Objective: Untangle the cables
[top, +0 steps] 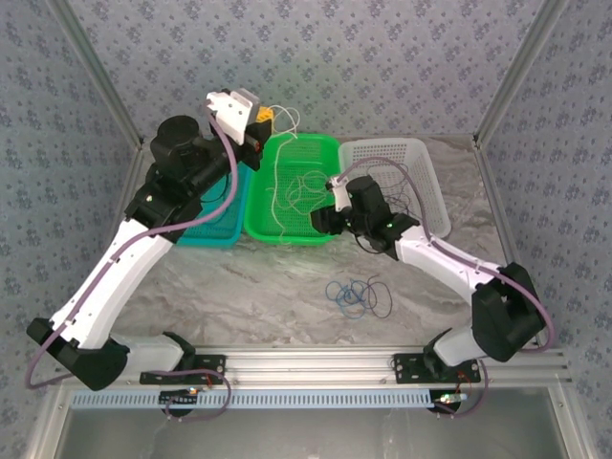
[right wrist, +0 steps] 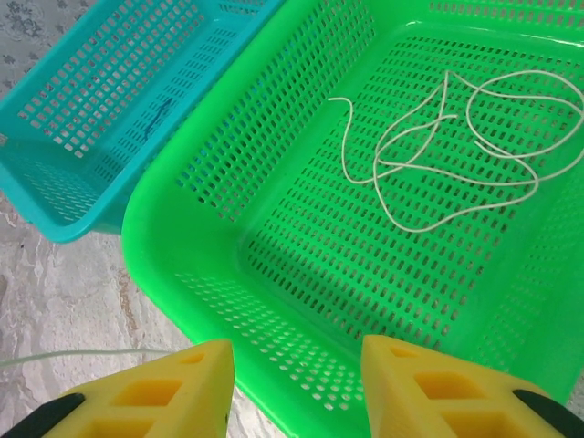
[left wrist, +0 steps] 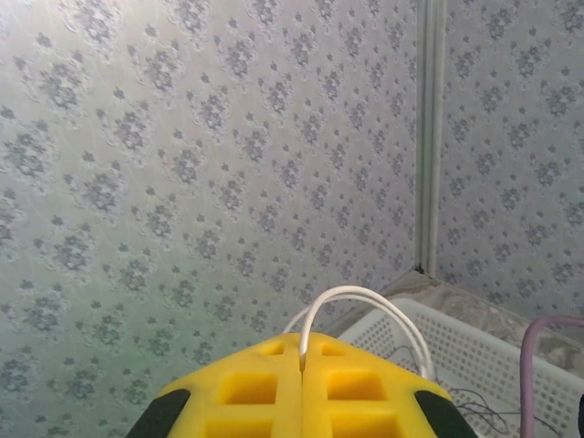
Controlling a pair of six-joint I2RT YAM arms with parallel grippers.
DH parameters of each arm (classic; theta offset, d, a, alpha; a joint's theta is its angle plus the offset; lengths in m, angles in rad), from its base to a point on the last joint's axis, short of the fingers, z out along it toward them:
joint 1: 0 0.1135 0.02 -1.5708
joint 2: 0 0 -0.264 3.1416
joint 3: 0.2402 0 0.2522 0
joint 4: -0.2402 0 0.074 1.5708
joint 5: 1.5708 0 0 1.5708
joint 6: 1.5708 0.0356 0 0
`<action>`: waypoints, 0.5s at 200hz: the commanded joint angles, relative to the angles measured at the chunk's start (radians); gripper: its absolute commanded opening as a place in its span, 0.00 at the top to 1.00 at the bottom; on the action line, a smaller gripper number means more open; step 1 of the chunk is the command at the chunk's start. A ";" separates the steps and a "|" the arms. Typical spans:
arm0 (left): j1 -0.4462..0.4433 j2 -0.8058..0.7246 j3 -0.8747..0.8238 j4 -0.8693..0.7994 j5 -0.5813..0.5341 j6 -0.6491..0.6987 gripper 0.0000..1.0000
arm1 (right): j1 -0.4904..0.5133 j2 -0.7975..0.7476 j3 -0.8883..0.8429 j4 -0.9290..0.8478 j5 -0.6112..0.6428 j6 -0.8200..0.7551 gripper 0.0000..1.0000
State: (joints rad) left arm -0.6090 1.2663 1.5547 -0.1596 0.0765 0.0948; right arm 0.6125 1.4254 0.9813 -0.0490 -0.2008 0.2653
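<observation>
- The left gripper (left wrist: 301, 365) has its yellow block fingers pressed together on a thin whitish cable (left wrist: 351, 290). The cable arches out of the seam between them as a short loop. From above, its strands hang below the jaws into the bright green perforated plastic basket (right wrist: 182, 228).
- The right gripper (right wrist: 297, 351) has its jaws apart with nothing between them, just short of that basket's near rim. Loose whitish coils (right wrist: 444, 109) lie ahead of the jaws on the basket floor.
- The step looks like drawing one whitish cable free of those coils while the other hand steadies the rest.
- To do it well, the right jaws should go forward and down onto a single strand that is not the lifted one. They should close only once that strand sits squarely between them.
- The left jaws should then draw straight away from the basket, slowly, so crossings slide out rather than cinch.
- The basket looks light, so a snag could drag or tip it.
- The blue cables (top: 356, 296) lie on the table well behind the right jaws and can wait.
</observation>
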 commanded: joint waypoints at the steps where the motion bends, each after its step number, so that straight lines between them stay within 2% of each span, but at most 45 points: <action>1: -0.008 -0.032 0.006 0.031 0.051 -0.024 1.00 | -0.009 -0.051 -0.037 -0.006 0.026 0.005 0.55; 30: -0.005 -0.032 -0.007 0.049 0.005 -0.003 1.00 | -0.013 -0.076 -0.074 -0.003 0.028 0.012 0.55; 53: -0.007 -0.033 0.020 0.052 0.058 -0.040 1.00 | -0.012 -0.095 -0.095 -0.002 0.022 0.017 0.54; 72: -0.023 -0.044 0.027 0.050 0.094 -0.056 1.00 | 0.008 -0.103 -0.115 0.033 -0.028 -0.005 0.43; 100: -0.032 -0.050 0.007 0.044 0.090 -0.068 1.00 | 0.126 -0.099 -0.155 0.131 -0.041 -0.146 0.31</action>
State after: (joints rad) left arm -0.6315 1.2491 1.5513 -0.1532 0.1375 0.0559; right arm 0.6502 1.3422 0.8608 -0.0093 -0.2062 0.2405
